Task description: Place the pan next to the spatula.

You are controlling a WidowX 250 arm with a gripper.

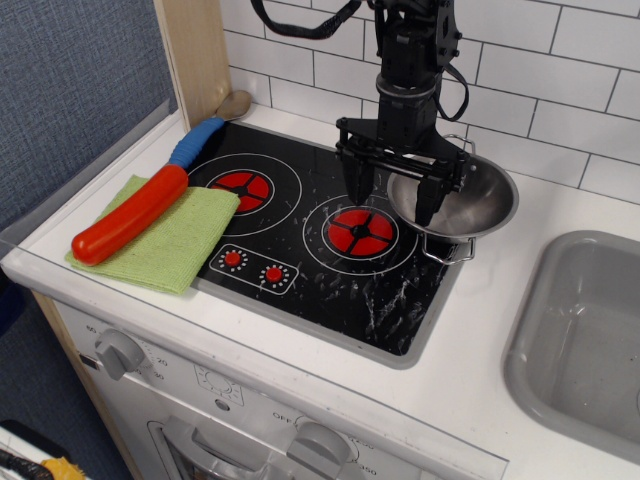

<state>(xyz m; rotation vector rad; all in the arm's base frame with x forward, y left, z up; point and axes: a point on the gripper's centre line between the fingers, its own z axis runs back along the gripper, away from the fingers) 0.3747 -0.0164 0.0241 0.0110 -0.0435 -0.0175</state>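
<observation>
The pan [470, 200], a small shiny steel bowl with wire loop handles, sits at the right edge of the black stovetop [320, 250]. My black gripper [392, 192] hangs open over the pan's left rim, one finger left of the rim and the other inside the bowl. The spatula [150, 195], with a red handle, blue section and tan end, lies diagonally at the far left, partly on a green cloth [165, 240].
A grey sink [585, 335] lies to the right. A wooden post [195, 55] and white tiled wall stand behind the stove. Two red burner rings [240, 188] and two red knobs [252, 266] mark the stovetop.
</observation>
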